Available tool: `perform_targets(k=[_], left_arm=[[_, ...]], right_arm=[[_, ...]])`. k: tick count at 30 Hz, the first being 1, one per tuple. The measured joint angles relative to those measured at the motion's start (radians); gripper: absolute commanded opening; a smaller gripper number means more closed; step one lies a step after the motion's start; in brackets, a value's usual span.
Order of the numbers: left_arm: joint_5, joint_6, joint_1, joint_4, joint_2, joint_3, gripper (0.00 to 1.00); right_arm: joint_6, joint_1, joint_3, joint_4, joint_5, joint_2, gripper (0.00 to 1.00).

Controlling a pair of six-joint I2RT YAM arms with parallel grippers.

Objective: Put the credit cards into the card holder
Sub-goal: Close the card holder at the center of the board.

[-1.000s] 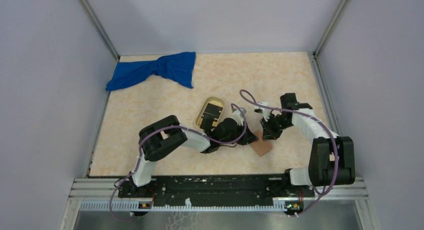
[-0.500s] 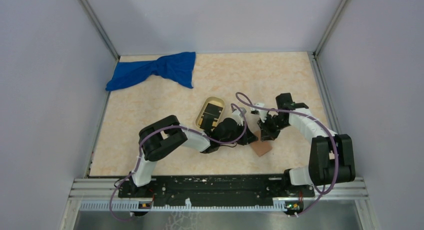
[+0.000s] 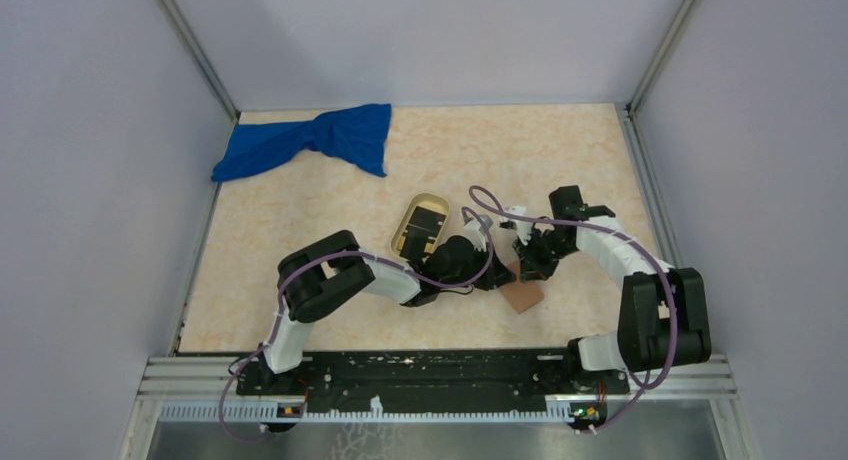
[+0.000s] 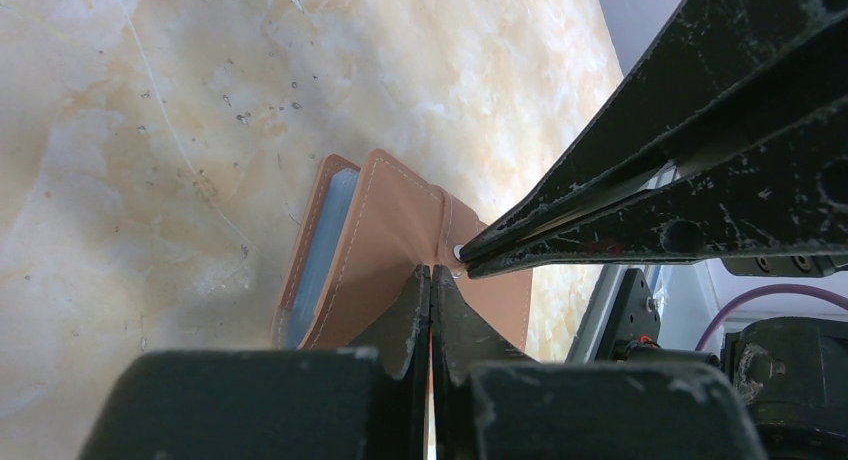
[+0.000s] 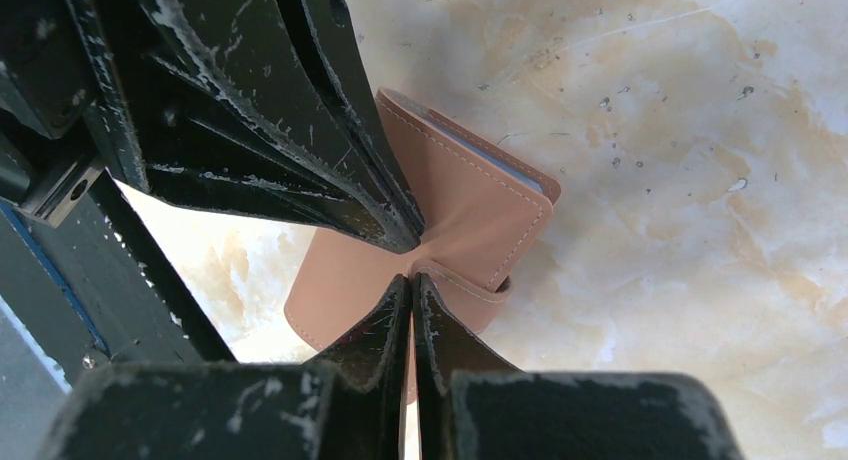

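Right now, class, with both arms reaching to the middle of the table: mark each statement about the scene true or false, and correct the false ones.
1. The left claw and the right claw are both shut on the card holder. True.
2. The blue cloth lies in the oval tray. False: it lies at the far left corner of the table, apart from the tray.
3. A black card lies in the oval tray. True.
4. The card holder lies folded flat and closed. False: it is partly open, with its blue-grey lining showing.
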Motion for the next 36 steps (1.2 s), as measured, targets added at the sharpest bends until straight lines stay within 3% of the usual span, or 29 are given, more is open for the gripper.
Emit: perform_targets(k=[20,36], left_arm=[[0.0,0.0,0.0,0.0,0.0,0.0,0.0],[0.0,0.0,0.0,0.0,0.0,0.0,0.0]], right_arm=[[-0.072,0.002,-0.001,-0.039,0.009,-0.023,0.0],[-0.027,0.041,-0.023,0.013,0.034,-0.047,0.0]])
